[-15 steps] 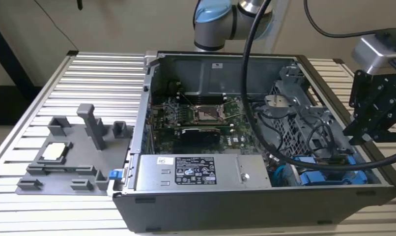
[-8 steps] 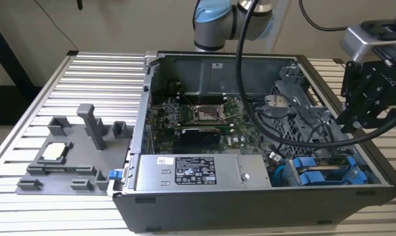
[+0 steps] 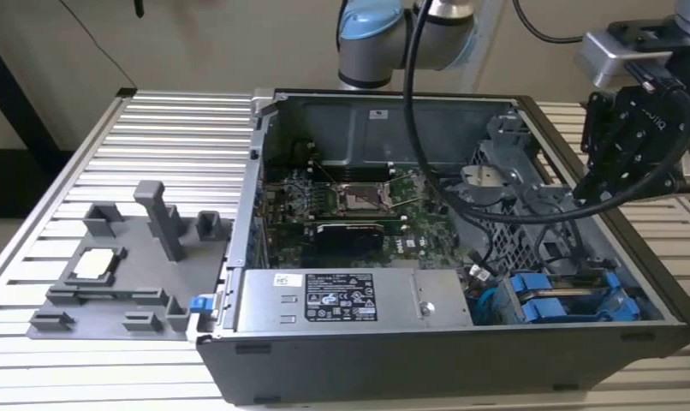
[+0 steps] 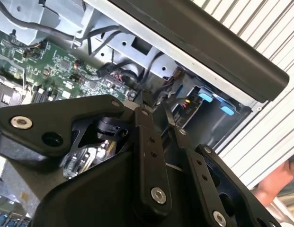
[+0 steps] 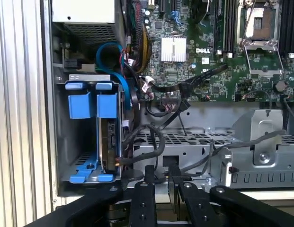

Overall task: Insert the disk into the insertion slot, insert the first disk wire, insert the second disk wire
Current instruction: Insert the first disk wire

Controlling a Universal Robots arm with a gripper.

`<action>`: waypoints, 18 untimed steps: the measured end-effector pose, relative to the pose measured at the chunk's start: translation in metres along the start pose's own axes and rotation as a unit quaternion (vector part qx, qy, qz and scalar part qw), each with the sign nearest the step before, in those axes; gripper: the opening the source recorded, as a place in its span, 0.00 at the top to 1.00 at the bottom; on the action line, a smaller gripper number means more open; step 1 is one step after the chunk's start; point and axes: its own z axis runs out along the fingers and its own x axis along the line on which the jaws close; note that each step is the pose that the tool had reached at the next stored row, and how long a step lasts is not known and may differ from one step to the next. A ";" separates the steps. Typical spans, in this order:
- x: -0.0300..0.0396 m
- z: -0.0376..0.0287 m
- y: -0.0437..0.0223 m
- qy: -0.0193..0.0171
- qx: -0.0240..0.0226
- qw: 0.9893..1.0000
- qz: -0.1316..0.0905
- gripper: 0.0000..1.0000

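One gripper [image 5: 161, 170] is held above the case [image 3: 437, 364], its two fingers [image 5: 149, 189] parted by a narrow gap, nothing gripped. Below it, one disk [image 5: 109, 137] is seated in the insertion slot [image 5: 73, 142], under two blue tabs [image 5: 81, 101].

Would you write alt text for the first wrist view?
The disk, in its blue carrier, sits in the insertion slot of an open computer case. The gripper hangs near black cables beside it; the green motherboard lies beyond.
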 end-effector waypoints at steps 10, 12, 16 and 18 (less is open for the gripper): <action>-0.0066 0.0005 0.0000 0.000 0.000 1.000 0.000 0.73; -0.0067 0.0004 0.0000 0.000 0.000 1.000 0.000 0.73; -0.0067 0.0004 0.0001 0.000 0.000 1.000 0.000 0.73; -0.0068 0.0004 0.0012 0.000 0.000 1.000 0.000 0.73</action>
